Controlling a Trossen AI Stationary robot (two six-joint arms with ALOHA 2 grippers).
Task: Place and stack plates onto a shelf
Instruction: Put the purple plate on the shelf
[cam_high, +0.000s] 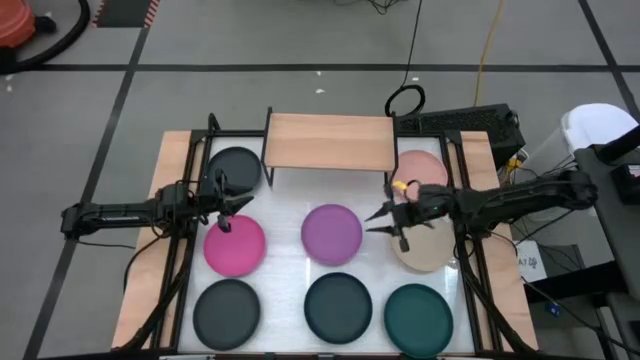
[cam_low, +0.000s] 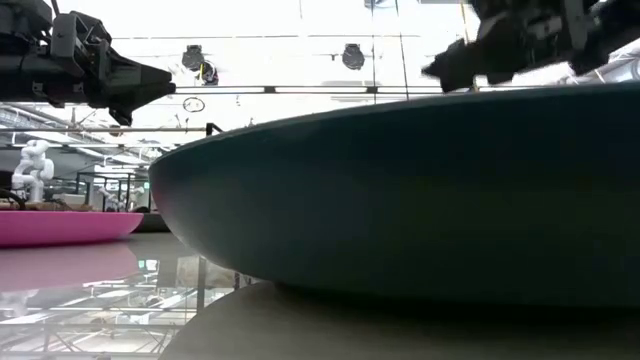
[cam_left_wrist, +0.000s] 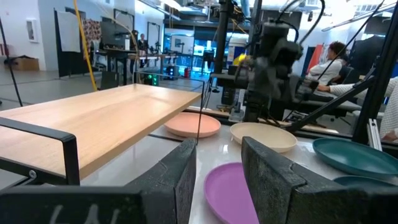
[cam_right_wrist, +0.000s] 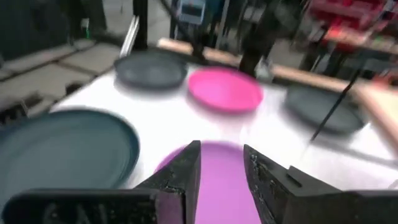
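Note:
Eight plates lie flat on the white tabletop. The far row holds dark grey (cam_high: 235, 168) and pale pink (cam_high: 420, 170), with the light-wood shelf (cam_high: 330, 142) bare between them. The middle row is magenta (cam_high: 235, 245), purple (cam_high: 332, 233) and beige (cam_high: 425, 245). The near row is dark grey (cam_high: 227, 312), dark teal (cam_high: 338, 305) and teal (cam_high: 418, 318). My left gripper (cam_high: 228, 212) hangs open above the magenta plate's far edge. My right gripper (cam_high: 385, 222) hangs open between the purple and beige plates. Both are raised off the table in the low view.
Black frame rails (cam_high: 185, 250) run along the table's left and right sides under the arms. The near dark teal plate (cam_low: 420, 200) fills most of the low view. People sit in the room beyond the table's right side (cam_left_wrist: 329, 59).

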